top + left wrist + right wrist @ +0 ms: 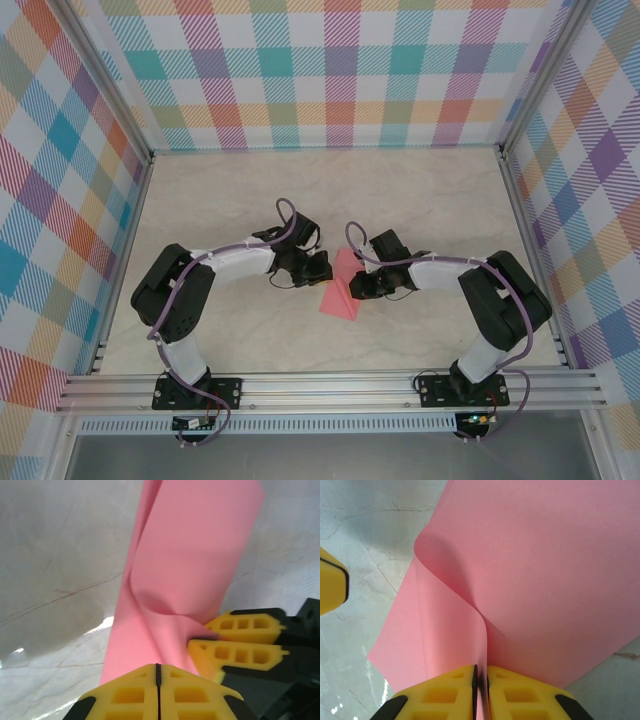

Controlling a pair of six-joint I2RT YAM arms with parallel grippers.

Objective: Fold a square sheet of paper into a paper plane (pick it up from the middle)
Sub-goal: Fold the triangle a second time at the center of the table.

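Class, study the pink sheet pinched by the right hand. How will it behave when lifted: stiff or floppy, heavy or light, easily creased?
Probably floppy: the pink sheet curls into a soft bend at the right hand. Likely light and easily creased: it buckles near the left hand.

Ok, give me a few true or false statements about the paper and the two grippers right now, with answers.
1. The left gripper is shut, but not on the sheet of paper. True.
2. The right gripper hangs open beside the paper. False: it is shut on it.
3. The paper lies flat on the table. False: it is buckled, pinched up by the right gripper.
4. The grippers meet near the table's middle. True.
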